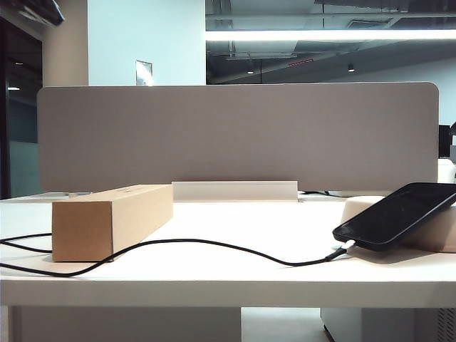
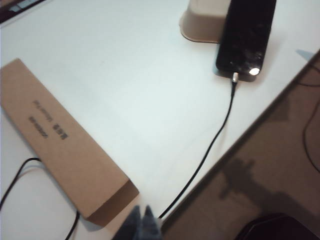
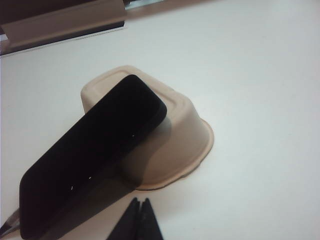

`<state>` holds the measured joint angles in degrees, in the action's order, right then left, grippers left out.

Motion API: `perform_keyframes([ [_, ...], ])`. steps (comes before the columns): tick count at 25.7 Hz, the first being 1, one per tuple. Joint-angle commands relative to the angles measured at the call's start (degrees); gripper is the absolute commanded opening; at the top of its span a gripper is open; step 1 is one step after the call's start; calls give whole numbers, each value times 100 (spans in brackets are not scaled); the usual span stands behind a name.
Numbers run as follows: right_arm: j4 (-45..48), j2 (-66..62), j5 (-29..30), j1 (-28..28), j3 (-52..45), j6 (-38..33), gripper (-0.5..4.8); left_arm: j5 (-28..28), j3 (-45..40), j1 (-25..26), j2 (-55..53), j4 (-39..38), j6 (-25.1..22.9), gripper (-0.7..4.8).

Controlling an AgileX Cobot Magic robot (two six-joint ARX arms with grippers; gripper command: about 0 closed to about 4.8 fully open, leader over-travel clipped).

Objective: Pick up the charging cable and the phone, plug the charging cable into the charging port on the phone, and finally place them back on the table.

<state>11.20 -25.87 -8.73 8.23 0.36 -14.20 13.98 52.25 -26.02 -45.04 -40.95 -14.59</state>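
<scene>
The left gripper hangs above the table with its fingers pressed together and nothing between them; just below its tips run the near end of the box and a stretch of the cable, which passes close by the fingertips along the table's edge. From there the cable leads away from this gripper to the phone, well ahead of it, where the silvery plug sits in the phone's short edge. The right gripper also has its fingers pressed together, empty, hovering above the table with the phone just ahead of its tips. The phone lies tilted, its far end propped on the upturned cream tray and its plugged end down on the table. From the exterior view the cable trails from the phone across the table past the box; only the left gripper shows there, at the top left corner.
</scene>
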Motion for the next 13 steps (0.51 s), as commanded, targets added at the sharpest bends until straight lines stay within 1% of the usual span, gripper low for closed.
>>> perform_keyframes([
  [1,-39,4,-20,0,-33,15,-1,-50,11,-2,149,31,28,-6],
  [2,-63,0,-20,0,-33,26,-1,-55,9,-2,190,26,28,-6],
  [6,-151,0,-17,0,-33,35,-1,-361,-39,-2,372,42,24,-6],
  [9,-492,0,-20,0,-33,35,-1,-693,-457,-2,693,273,33,-6],
  [10,-584,0,-20,0,-33,35,-1,-835,-741,-2,868,527,146,-6],
  [13,-632,2,-20,0,-33,35,-1,-1080,-1252,-2,1156,1132,533,-6],
])
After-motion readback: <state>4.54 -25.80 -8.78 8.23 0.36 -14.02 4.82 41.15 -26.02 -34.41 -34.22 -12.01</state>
